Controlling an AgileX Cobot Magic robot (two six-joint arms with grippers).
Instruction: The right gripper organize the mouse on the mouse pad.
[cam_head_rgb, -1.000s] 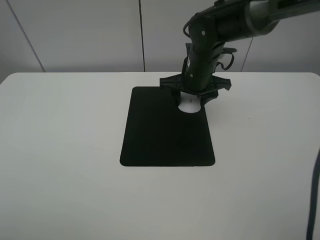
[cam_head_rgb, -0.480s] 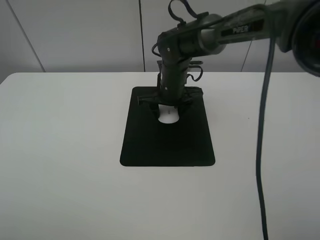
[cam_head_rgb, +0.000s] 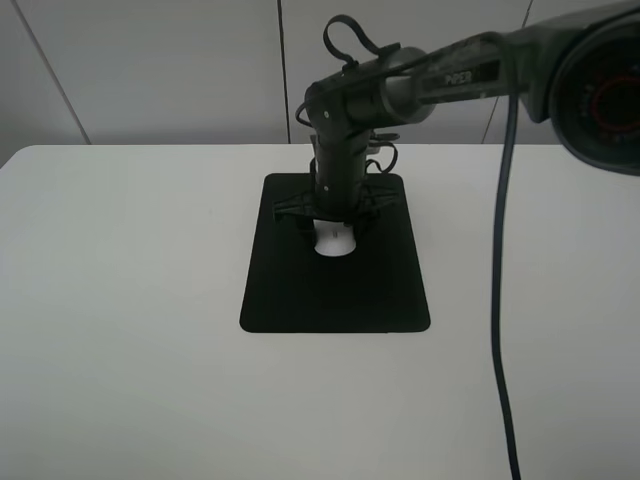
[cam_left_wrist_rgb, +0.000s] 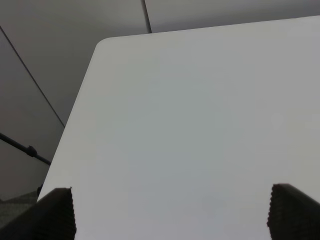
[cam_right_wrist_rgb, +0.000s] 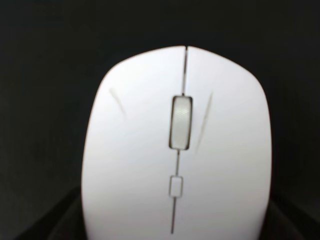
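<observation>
From high up, my right pincer (cam_head_rgb: 336, 214) straddles the mouse (cam_head_rgb: 336, 243) on the mouse pad's (cam_head_rgb: 335, 295) far half. At the left wrist, the left pincer (cam_left_wrist_rgb: 172, 212) gapes empty over the table (cam_left_wrist_rgb: 190, 125). At the right wrist, the fingers (cam_right_wrist_rgb: 65, 222) hug the mouse's (cam_right_wrist_rgb: 175, 150) flanks, so I'd square it with the pad before gently letting go.

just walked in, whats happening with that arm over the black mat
The right gripper is down on the mouse pad, closed around the white mouse, which it has brought from the pad's far right corner toward the middle over the last second. The mouse now sits in the far half of the pad, roughly centred side to side. The left gripper is open over bare table, holding nothing.
</observation>
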